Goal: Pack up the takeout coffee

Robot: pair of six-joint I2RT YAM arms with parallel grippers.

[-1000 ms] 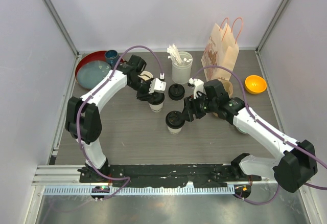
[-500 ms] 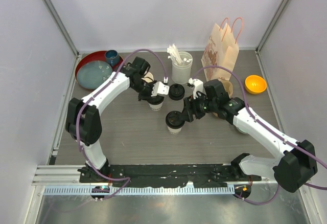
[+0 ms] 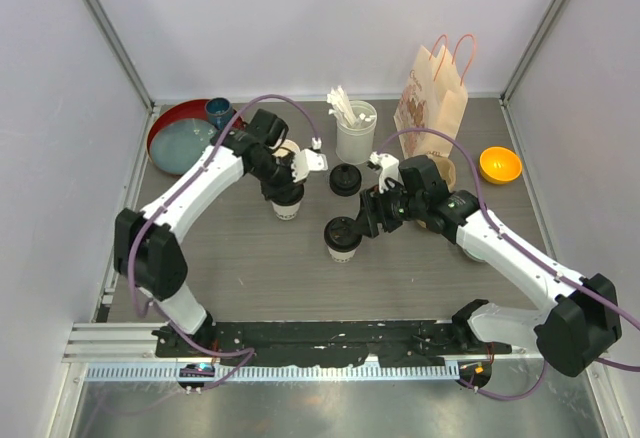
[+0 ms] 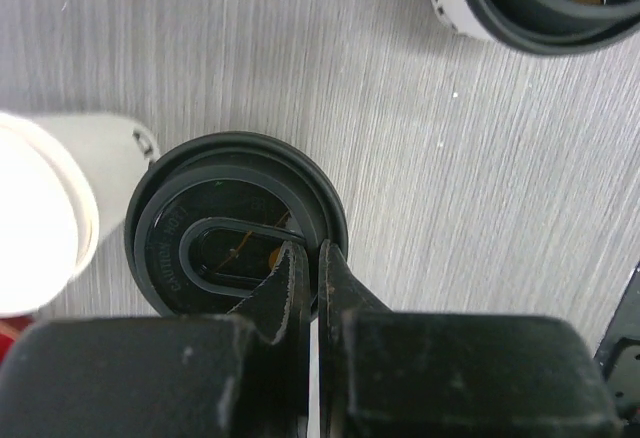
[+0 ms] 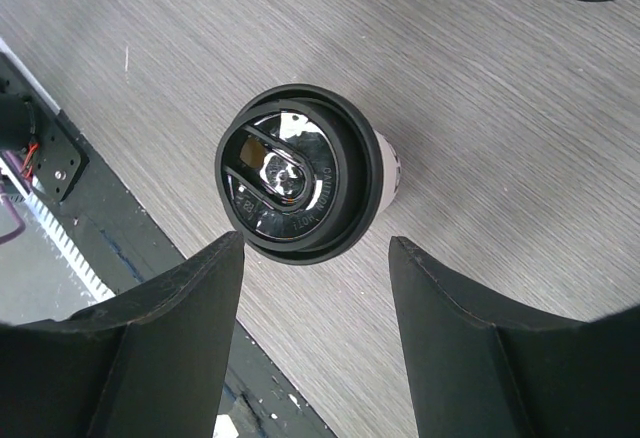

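A white paper cup (image 3: 285, 208) with a black lid (image 4: 200, 218) stands left of centre. My left gripper (image 3: 287, 186) (image 4: 312, 258) is shut on the rim of that lid, one finger inside the rim and one outside. A second lidded cup (image 3: 342, 240) (image 5: 300, 183) stands nearer the middle and also shows in the left wrist view (image 4: 540, 3). My right gripper (image 3: 370, 213) (image 5: 315, 243) is open just beside and above it, touching nothing. A loose black lid (image 3: 344, 180) lies behind. An open white cup (image 4: 40, 218) stands close beside the held one.
A white cylinder of sticks (image 3: 355, 133) and a paper bag (image 3: 432, 93) stand at the back. An orange bowl (image 3: 499, 165) is at the right. A red plate (image 3: 165, 133) with blue dishes is at the back left. A tan carrier (image 3: 449, 170) is partly hidden behind my right arm.
My left gripper has moved left, taking the lidded cup with it, away from the loose lid. The right arm and its cup have not moved.
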